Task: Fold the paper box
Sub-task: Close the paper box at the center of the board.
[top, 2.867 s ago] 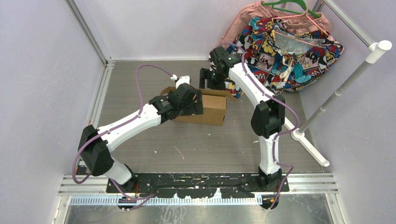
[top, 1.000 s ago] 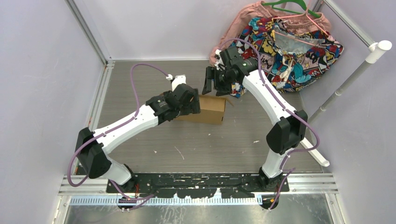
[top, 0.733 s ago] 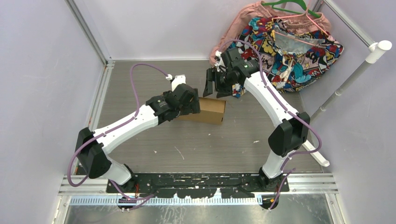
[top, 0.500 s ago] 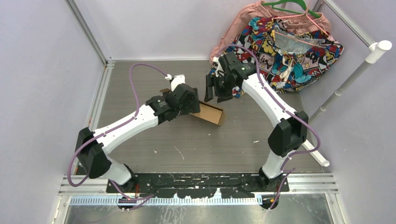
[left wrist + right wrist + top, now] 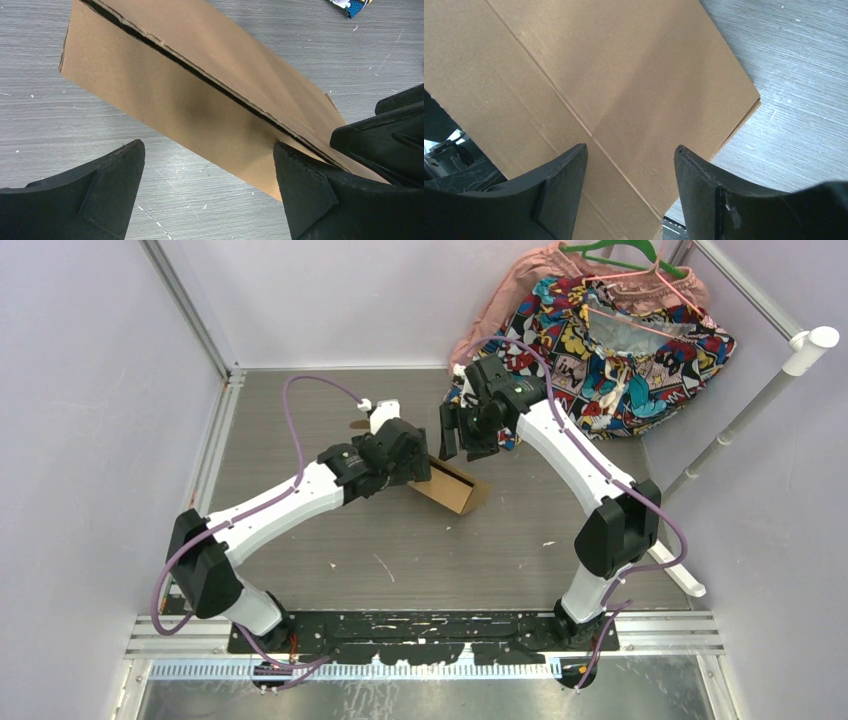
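The bench (image 5: 400,540) is carrying the paper box (image 5: 455,485) near its middle, askew between my two arms. It is looking mostly folded, but a seam along its lid is gaping, so I judge closing remains. My left fingers (image 5: 115,185) are standing wide apart over it. My right fingers (image 5: 709,190) are hovering half-spread, pinching nothing.

Count on the bench (image 5: 450,550): one paper box (image 5: 458,487) and two hands, the left hand (image 5: 207,165) and the right hand (image 5: 629,160). Far right corner: one comic-print cloth (image 5: 600,350), one pink garment (image 5: 510,290), one green hanger (image 5: 605,252), one pink hanger (image 5: 630,277), one white rail (image 5: 745,414).
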Robot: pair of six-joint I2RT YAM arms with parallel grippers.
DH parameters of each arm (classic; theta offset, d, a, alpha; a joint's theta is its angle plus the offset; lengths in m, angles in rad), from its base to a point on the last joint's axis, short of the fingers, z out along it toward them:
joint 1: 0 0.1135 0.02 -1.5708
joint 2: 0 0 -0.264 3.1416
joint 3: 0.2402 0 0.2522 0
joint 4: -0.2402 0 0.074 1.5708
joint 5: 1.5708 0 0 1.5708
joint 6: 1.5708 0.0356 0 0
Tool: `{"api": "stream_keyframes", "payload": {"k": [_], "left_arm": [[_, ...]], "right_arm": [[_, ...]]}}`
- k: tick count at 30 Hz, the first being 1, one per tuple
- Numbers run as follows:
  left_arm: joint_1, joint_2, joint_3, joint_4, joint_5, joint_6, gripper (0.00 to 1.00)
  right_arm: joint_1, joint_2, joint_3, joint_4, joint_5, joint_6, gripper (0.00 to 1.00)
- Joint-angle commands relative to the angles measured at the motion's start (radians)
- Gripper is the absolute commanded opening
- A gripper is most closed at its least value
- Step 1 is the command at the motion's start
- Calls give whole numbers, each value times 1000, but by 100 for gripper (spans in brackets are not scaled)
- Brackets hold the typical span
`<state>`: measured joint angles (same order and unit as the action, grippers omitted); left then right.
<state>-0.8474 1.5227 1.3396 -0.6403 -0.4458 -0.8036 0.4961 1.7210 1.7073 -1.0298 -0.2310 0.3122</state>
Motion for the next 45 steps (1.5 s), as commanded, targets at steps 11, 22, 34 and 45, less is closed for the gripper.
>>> {"api": "stream_keyframes", "payload": {"k": [11,22,34,45], "left_arm": [[9,39,53,38,-31,15,100],[14,-61,-164,47,-29,-14,100],[14,-261,-452,51,-10,-94,100],[15,-362,-309,8,-14,-53,100]], "right_arm": [[-11,14,23,27,-133,19,69],[-12,53,-13,39,-126,11,69],[0,133,-40,72,-95,13,68],[69,193,-31,29,-79,-17,58]]}}
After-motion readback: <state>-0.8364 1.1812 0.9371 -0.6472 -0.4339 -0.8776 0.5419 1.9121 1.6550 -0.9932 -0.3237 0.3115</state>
